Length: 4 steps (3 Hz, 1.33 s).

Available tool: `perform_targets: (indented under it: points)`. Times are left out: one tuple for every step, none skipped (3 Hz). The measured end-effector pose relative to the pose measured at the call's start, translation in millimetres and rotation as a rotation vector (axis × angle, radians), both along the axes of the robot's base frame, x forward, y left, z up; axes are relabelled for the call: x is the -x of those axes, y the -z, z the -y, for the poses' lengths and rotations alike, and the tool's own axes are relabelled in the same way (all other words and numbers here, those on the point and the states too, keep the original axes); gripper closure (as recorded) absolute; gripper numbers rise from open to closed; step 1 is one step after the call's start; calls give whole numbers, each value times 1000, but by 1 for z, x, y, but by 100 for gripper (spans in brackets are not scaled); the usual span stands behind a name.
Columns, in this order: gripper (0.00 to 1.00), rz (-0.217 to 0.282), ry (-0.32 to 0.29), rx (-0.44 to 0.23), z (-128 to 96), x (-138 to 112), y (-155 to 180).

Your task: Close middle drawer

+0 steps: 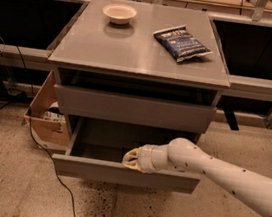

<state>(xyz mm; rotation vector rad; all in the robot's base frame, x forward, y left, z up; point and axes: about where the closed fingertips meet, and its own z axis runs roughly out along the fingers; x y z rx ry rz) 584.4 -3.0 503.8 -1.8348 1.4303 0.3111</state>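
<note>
The middle drawer is a wide, shallow grey drawer pulled out toward me, with a bare grey inside. My gripper sits at the top edge of its flat front, a little left of the middle, touching or just inside the rim. The white arm reaches in from the lower right. Above the open drawer is another grey drawer front.
The grey cabinet top holds a white bowl and a dark blue snack bag. An open cardboard box stands on the floor at the cabinet's left, with a black cable trailing past it. Dark benches flank both sides.
</note>
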Motion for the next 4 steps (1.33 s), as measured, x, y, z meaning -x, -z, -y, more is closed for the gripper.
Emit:
perform_targets:
  points:
    - [100, -23, 49, -10, 33, 32, 1]
    - [100, -44, 102, -5, 70, 54, 6]
    - [100, -42, 108, 0, 77, 53, 11]
    - [100, -33, 128, 15, 99, 48, 30]
